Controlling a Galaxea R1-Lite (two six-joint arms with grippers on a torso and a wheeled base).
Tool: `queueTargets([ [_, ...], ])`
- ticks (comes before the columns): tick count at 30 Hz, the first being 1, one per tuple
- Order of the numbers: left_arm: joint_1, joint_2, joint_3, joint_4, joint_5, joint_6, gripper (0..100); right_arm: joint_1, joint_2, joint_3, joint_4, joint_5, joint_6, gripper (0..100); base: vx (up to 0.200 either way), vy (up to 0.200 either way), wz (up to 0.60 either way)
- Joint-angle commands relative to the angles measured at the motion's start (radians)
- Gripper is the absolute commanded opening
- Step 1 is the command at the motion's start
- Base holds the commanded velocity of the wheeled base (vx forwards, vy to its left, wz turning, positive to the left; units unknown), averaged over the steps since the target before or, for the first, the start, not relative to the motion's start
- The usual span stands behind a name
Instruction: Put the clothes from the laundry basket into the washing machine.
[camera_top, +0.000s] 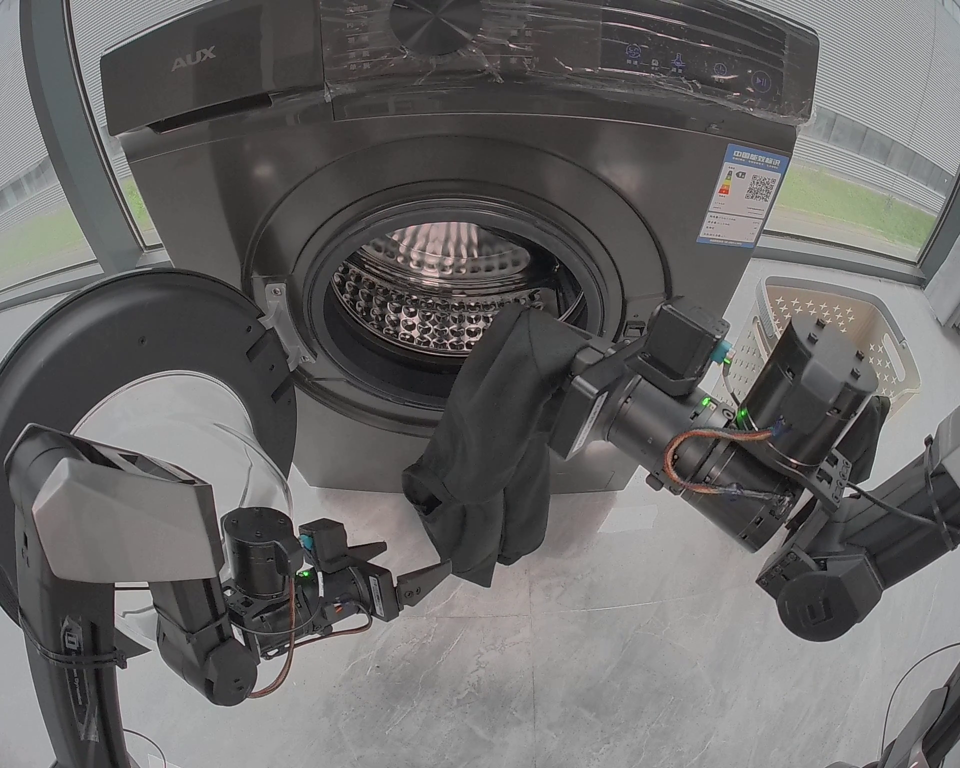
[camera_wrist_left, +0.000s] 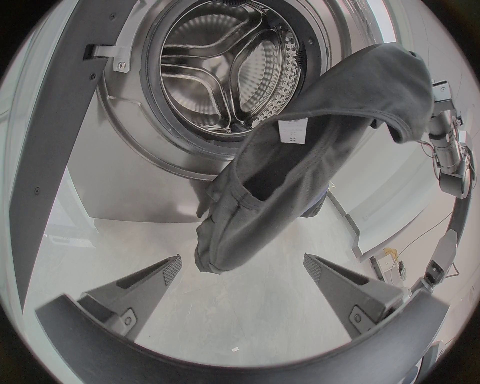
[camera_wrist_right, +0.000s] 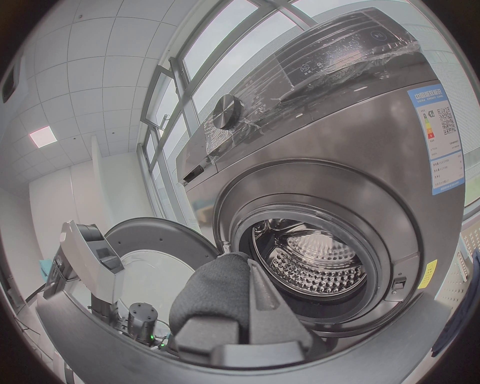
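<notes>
A dark grey garment (camera_top: 495, 440) hangs from my right gripper (camera_top: 560, 355), which is shut on its top just in front of the washing machine's open drum (camera_top: 445, 290). The cloth droops down past the door ring toward the floor. In the right wrist view the garment (camera_wrist_right: 215, 292) bulges over the fingers (camera_wrist_right: 265, 300), with the drum (camera_wrist_right: 312, 262) close behind. My left gripper (camera_top: 425, 578) is low near the floor, open, its fingertips just under the garment's lower hem (camera_wrist_left: 220, 255). The white laundry basket (camera_top: 860, 325) stands right of the machine.
The machine's round door (camera_top: 140, 370) is swung open to the left, beside my left arm. Pale marble floor (camera_top: 600, 650) spreads in front. Another dark cloth (camera_top: 868, 430) hangs over the basket's edge behind my right arm. Windows surround the machine.
</notes>
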Motion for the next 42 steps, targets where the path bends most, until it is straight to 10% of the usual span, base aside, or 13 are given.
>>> queueTargets([
  [1, 0.004, 0.042, -0.052, -0.001, -0.001, -0.001, 100, 0.013, -0.005, 0.012, 0.0, -0.001, 0.0, 0, 0.0, 0.0, 0.0],
  [25, -0.035, 0.113, -0.222, -0.001, -0.059, 0.018, 100, 0.025, -0.008, 0.039, -0.003, -0.002, 0.008, 0, 0.0, 0.0, 0.0],
  [26, -0.035, 0.114, -0.223, -0.001, -0.059, 0.019, 0, 0.025, -0.008, 0.039, -0.003, -0.002, 0.008, 0, 0.0, 0.0, 0.0],
  [42, -0.01, -0.173, 0.065, -0.002, -0.043, 0.044, 0, -0.099, -0.129, 0.197, -0.003, -0.002, 0.011, 0, 0.0, 0.0, 0.0],
])
